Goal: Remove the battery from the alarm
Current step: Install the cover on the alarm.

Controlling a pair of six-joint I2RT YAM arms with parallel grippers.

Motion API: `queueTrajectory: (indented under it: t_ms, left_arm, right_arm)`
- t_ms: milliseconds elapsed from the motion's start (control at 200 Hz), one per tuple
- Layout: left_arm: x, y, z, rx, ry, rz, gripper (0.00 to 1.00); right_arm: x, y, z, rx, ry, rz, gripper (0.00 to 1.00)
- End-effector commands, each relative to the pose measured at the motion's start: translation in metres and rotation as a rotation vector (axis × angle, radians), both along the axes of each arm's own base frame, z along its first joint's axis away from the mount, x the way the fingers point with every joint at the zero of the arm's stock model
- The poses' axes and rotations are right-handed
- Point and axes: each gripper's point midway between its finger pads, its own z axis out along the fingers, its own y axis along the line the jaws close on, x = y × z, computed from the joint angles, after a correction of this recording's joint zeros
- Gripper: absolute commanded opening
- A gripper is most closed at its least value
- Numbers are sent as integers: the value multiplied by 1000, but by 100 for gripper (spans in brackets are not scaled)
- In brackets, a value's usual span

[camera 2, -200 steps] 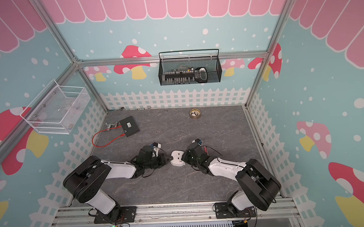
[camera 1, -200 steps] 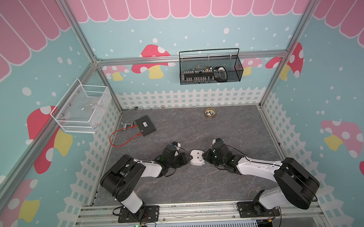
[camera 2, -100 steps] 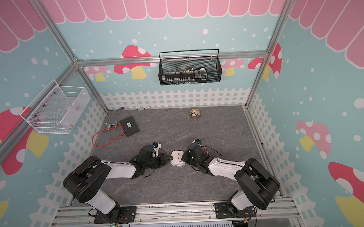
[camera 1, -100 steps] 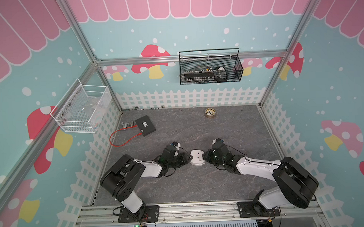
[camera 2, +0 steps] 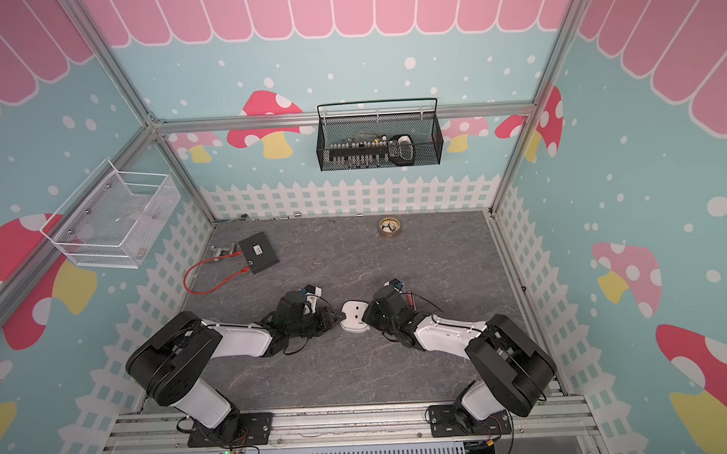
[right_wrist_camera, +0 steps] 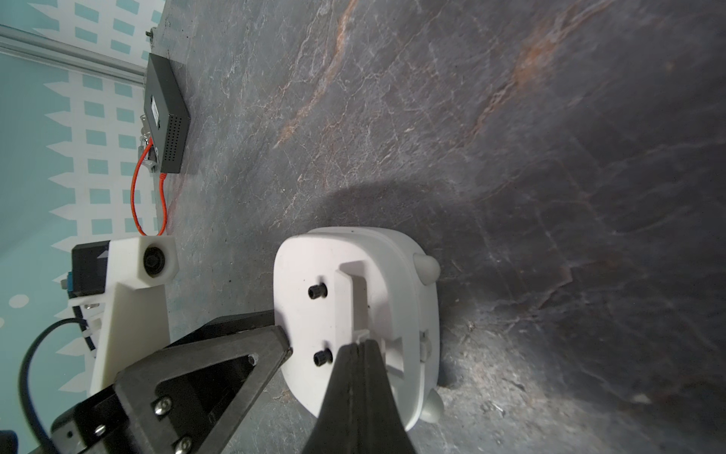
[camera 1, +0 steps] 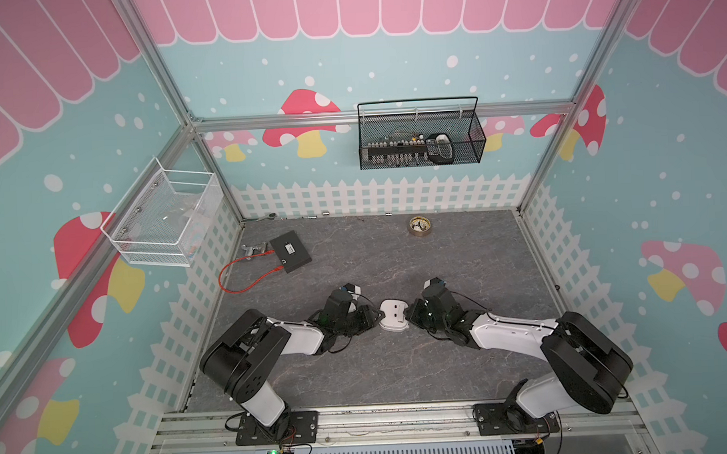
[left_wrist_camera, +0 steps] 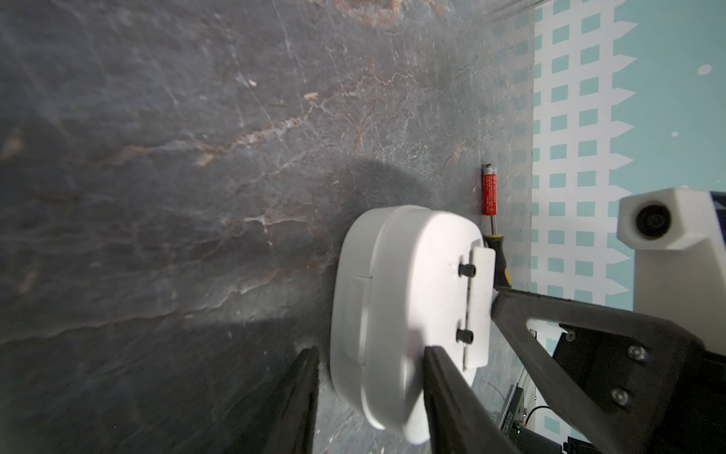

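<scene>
Currently the left hand [camera 1: 375, 316] is pinching the alarm [camera 1: 392, 318] from 9 o'clock; the right hand [right_wrist_camera: 358, 348], tips pressed together at 3 o'clock, is probing the cover plate [left_wrist_camera: 480, 306], presumably hiding the battery.

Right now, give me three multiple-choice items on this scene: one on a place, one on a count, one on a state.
1. Where is the alarm? A far left corner; B against the back wall; C between the two grippers.
2. How many black knobs show on its back? A one; B two; C four.
3. The right gripper is: A shut; B wide open; C out of view.
Key: C, it lies between the left gripper and the right one; B, two show in both wrist views; A, its fingertips meet on the alarm's back.
</scene>
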Motion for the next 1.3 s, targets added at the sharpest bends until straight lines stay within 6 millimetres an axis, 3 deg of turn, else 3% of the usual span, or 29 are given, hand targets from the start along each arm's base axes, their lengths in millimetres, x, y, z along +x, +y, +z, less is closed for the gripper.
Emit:
queueTrajectory:
  t_ms: [0,1296]
  left_arm:
    - [-6,2,-7,26,14,-11,46]
    - [-6,3,-7,29,11,-9,46]
  right_arm:
    - [-2,4,-5,-11,5,8,0]
    - [-1,-10,-1,-30,-10,0,0]
